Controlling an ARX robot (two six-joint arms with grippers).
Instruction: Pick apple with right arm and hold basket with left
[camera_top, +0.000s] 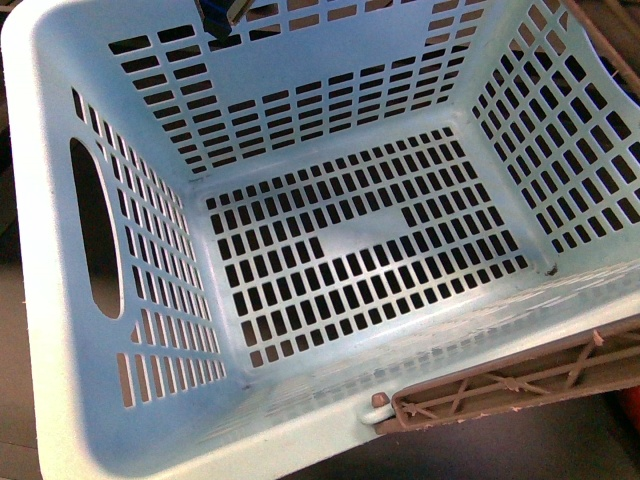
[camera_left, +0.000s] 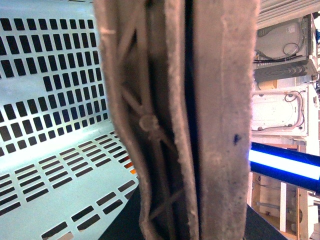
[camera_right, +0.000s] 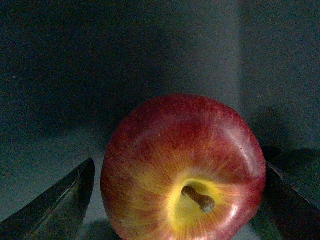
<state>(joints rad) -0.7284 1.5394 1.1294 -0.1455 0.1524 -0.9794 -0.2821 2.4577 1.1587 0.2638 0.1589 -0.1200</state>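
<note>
A light blue slotted basket (camera_top: 330, 130) fills the front view, tilted, with nothing inside and a brown handle (camera_top: 520, 380) at its near rim. In the left wrist view that brown handle (camera_left: 200, 115) runs through the middle, and my left gripper (camera_left: 187, 227) is shut on it; only dark edges of its fingers show. The apple (camera_right: 182, 170), red with a yellow patch round its stem, sits on a dark grey surface in the right wrist view. It lies between the dark fingers (camera_right: 60, 205) of my open right gripper (camera_right: 175, 210). The apple does not show in the front view.
Beyond the handle, white machines (camera_left: 282, 105) and a lit blue bar (camera_left: 285, 165) stand in the background. The dark grey surface goes on behind the apple. A dark blue part (camera_top: 222, 12) pokes over the basket's far rim.
</note>
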